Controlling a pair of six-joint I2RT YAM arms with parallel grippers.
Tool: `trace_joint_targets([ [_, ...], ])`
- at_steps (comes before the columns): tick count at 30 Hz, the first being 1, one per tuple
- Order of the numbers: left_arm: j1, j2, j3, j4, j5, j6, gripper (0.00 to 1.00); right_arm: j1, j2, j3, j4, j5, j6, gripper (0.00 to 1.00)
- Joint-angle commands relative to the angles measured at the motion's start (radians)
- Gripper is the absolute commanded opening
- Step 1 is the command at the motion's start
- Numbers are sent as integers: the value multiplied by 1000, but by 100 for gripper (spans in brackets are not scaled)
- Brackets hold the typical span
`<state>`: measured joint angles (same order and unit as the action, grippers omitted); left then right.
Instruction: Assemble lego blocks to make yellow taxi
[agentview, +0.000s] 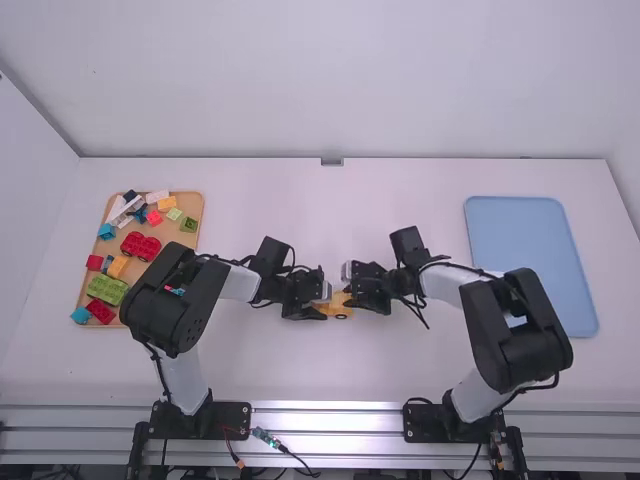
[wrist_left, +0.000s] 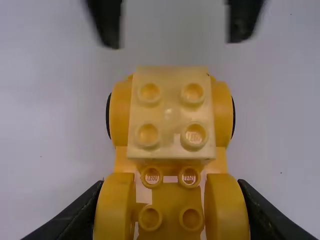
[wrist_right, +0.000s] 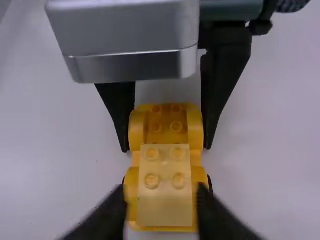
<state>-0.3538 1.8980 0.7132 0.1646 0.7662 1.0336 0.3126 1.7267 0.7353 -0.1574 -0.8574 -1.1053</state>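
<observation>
Left gripper (agentview: 322, 301) held the yellow car (wrist_left: 172, 194) by its sides at one end; right gripper (agentview: 350, 298), fingers closing, hung near the pale top block (wrist_left: 169, 112).

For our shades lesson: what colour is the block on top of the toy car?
The block is pale yellow, best seen in the left wrist view.
</observation>
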Motion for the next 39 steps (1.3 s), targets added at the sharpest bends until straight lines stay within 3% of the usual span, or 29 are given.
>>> trace_joint_targets([
  [1, -1, 26, -33, -24, -105, -4, 27, -5, -19, 5, -4, -57, -10, 3],
  [8, -1, 26, -33, -21, -105, -5, 27, 32, 2, 4, 32, -55, -9, 0],
  [16, 2, 26, -34, -25, -105, -6, 24, 87, 82, 4, 152, 61, 140, 0],
  [28, 3, 26, -33, -25, -105, -8, 22, 41, 104, 4, 79, 81, 128, 0],
  [39, -2, 26, -32, -25, -106, -8, 20, 69, 107, 4, 21, 157, 84, 0],
])
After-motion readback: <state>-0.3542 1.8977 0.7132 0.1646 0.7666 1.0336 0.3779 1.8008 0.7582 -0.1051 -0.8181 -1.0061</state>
